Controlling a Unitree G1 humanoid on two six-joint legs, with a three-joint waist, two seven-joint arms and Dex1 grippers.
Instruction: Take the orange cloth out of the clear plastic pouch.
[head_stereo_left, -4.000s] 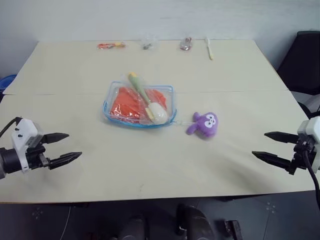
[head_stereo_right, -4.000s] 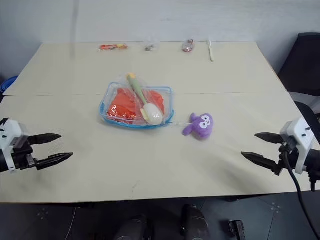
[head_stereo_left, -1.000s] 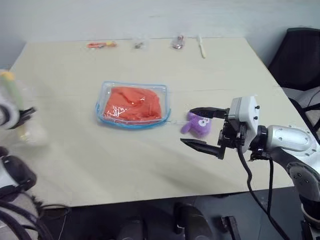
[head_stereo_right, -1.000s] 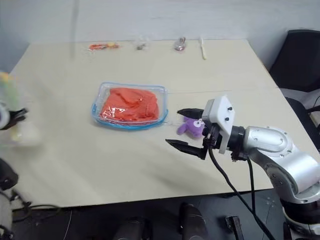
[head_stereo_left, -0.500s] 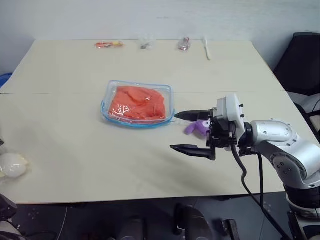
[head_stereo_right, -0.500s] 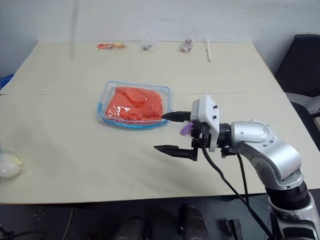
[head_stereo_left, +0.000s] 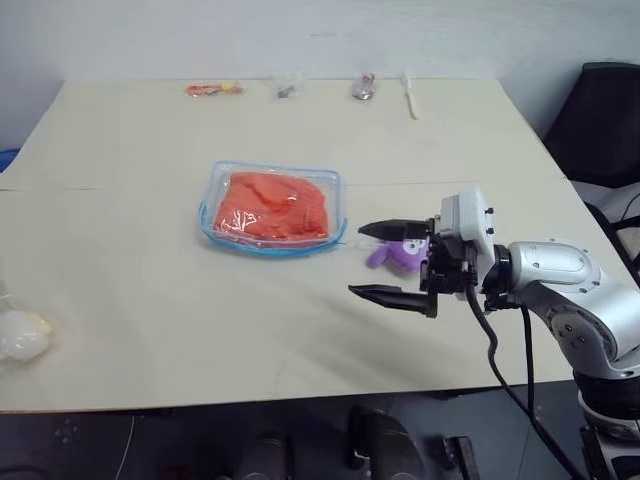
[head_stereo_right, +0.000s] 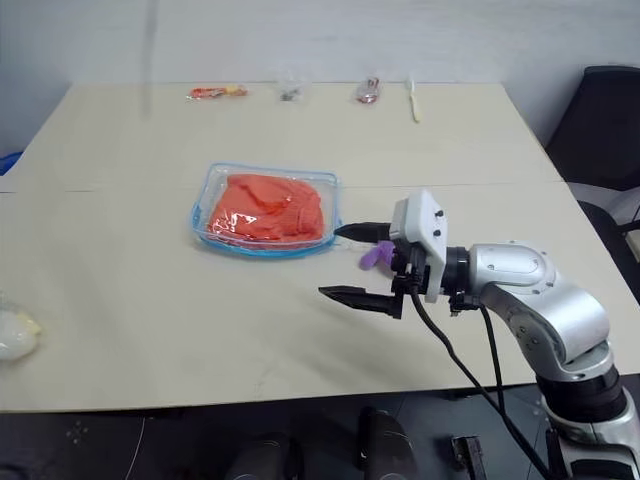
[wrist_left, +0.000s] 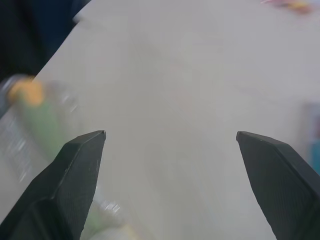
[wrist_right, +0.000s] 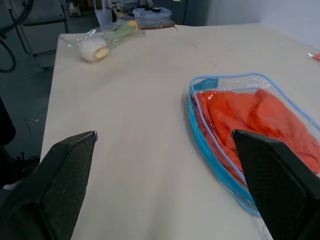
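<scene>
Wrapped brush gone from clear plastic pouch (head_stereo_left: 272, 209), right pincer (head_stereo_left: 385, 261) spread just beside

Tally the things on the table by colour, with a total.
Orange: 1, the orange cloth
Clear: 2, the clear plastic pouch, the bagged brush
Purple: 1, the plush toy
Small items at the far edge: 4
Total: 8

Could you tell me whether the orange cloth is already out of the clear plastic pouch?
No, the orange cloth lies inside the clear plastic pouch on the table.
</scene>
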